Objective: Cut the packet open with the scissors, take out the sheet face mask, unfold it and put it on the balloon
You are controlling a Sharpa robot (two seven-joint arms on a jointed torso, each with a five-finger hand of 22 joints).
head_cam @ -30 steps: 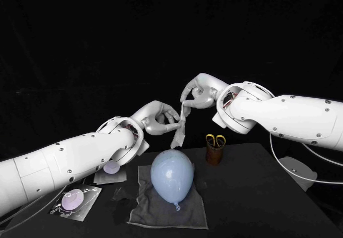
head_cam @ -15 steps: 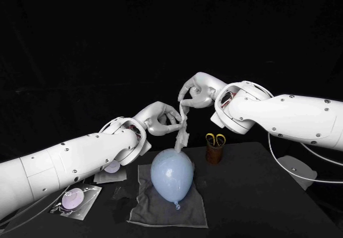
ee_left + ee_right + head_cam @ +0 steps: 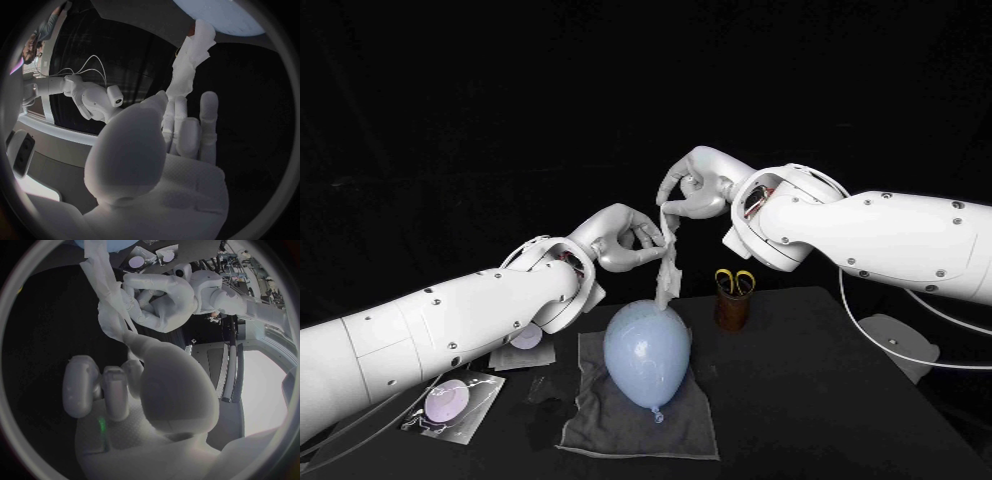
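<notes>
Right hand (image 3: 692,190) and left hand (image 3: 620,240) pinching sheet mask (image 3: 668,268) over balloon (image 3: 646,350), head view adds scissors (image 3: 734,281)

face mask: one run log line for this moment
phase: unfold | sheet mask: narrow strip hanging above balloon | left hand: pinches mid mask | right hand: pinches top end | scissors: in brown cup

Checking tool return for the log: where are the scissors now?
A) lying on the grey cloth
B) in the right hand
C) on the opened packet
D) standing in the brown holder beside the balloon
D: the scissors stand handles-up in the brown holder beside the balloon; the left hand and right hand hold the sheet face mask.
</notes>
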